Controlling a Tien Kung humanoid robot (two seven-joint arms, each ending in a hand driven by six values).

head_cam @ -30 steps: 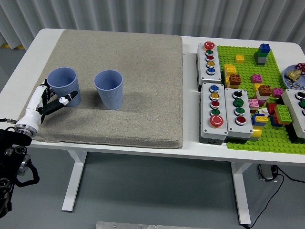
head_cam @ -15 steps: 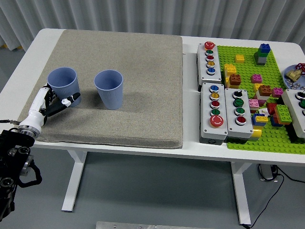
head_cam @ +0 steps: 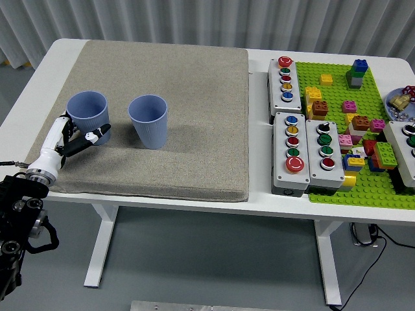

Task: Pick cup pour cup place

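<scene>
**Ana:** Cups first: where do they stand?

**Ben:** Both are upright on the beige mat that covers the left part of the white tabletop. The left blue cup is near the mat's left edge, and the right blue cup stands just beside it, apart, with a strip of mat between them.

**Ana:** And the left hand?

**Ben:** The left hand comes in from the lower left, white with black tips, lying low over the mat at the base of the left blue cup. Its fingers are loosely spread; one black tip touches or nearly touches the cup's lower wall on the near side. I cannot tell whether there is real contact, but the fingers do not wrap the cup.

**Ana:** The other arm?

**Ben:** Not visible.

**Ana:** What else is on the tabletop?

**Ben:** To the right of the mat, three grey button boxes: a narrow one at the back, and two side by side nearer the front, with coloured buttons. Beyond them lies a green building-brick plate scattered with coloured bricks, and a small dish is at the right edge
</scene>
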